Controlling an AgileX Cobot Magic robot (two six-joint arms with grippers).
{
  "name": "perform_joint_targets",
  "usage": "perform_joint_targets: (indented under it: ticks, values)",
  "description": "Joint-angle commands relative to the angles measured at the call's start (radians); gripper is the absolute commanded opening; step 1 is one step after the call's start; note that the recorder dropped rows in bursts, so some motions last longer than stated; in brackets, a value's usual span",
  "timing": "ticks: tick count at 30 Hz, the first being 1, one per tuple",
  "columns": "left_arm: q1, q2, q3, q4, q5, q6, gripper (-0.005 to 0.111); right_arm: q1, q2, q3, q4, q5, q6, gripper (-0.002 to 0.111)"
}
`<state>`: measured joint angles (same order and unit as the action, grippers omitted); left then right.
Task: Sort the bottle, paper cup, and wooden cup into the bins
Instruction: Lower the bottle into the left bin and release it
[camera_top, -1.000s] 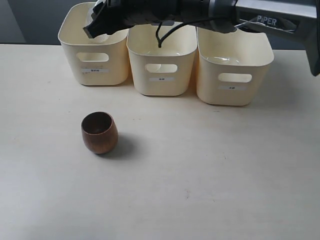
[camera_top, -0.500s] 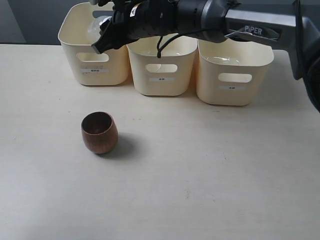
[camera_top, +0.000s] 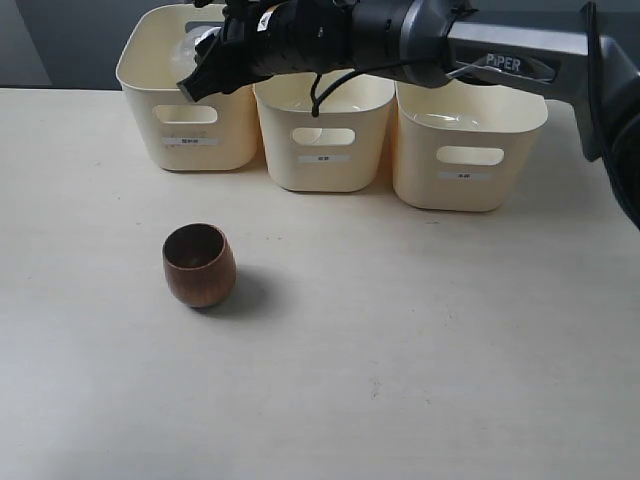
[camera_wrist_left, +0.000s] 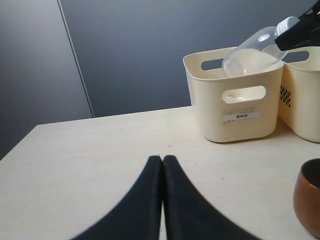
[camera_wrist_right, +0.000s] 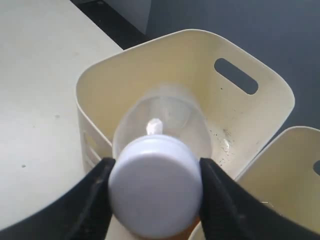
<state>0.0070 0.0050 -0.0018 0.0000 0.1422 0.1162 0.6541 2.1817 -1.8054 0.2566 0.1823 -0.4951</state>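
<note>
"PIPER" lettering on arm (camera_top: 520, 50) — white.

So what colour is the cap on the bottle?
White; the bottle's screw cap shows best in the right wrist view.

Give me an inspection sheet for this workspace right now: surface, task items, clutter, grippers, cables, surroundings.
Surface: pale table, faint specks.
Task items: bottle held tilted over the left bin; wooden cup upright on the table; paper cup not seen; middle bin and right bin in a row.
Clutter: nothing seen.
Grippers: right gripper shut on the bottle's cap; left gripper shut, holding nothing.
Cables: black cable hangs from the right arm.
Surroundings: dark wall.
</note>
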Motion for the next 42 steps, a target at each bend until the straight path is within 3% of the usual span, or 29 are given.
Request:
perform_joint_targets:
  ticks: [1,19,24,42]
  values:
    - [0.0,-0.005,0.002,0.0,-0.007,-0.002,0.0,-0.006,-0.002,-0.009,0.007,-0.029,0.001,0.046]
    - [0.0,-0.005,0.002,0.0,-0.007,-0.002,0.0,-0.006,-0.002,-0.009,0.022,-0.102,0.001,0.047]
    - [0.0,-0.005,0.002,0.0,-0.007,-0.002,0.0,-0.006,0.024,-0.009,0.042,-0.182,0.001,0.062]
    - [0.0,-0.005,0.002,0.0,-0.007,-0.002,0.0,-0.002,0.025,-0.016,0.063,-0.204,0.001,0.061]
